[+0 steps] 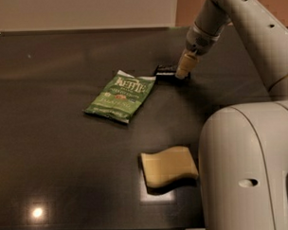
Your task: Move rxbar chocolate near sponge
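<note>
The rxbar chocolate [165,71] is a small black wrapper held in my gripper slightly above the dark table, just right of the green chip bag's top corner. My gripper [182,74] points down at the bar's right end and hides that end. The sponge [167,166], pale yellow with wavy edges, lies near the front of the table, well below the bar and right beside my arm's large white body.
A green Kettle chip bag [121,96] lies flat at the table's middle, left of the bar. My white arm [250,160] fills the right side of the view. The dark table [55,139] ends at a front edge along the bottom.
</note>
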Robot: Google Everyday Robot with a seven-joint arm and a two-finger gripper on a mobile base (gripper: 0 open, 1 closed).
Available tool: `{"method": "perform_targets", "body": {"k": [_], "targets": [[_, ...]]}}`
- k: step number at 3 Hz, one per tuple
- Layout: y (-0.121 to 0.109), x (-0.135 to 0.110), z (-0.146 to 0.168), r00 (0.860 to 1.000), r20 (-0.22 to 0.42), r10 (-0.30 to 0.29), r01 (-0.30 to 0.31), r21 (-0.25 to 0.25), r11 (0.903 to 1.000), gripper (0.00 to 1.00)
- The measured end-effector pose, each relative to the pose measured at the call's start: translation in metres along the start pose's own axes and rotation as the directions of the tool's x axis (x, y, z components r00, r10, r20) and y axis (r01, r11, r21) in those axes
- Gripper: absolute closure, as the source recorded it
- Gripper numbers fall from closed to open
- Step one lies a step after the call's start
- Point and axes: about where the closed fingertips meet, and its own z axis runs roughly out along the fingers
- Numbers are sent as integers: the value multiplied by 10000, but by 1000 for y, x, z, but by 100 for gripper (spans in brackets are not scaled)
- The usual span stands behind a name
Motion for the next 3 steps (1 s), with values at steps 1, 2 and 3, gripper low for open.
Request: {"method": "perform_targets", "body": {"k": [1, 2, 3], "targets": [[14, 12, -35, 9993, 341, 150, -160, 301, 9994, 100], [39, 27, -58, 9991, 362, 230, -245, 420, 9988, 100], [76, 44, -69, 9996, 175, 218, -225, 384, 9990, 100]]}}
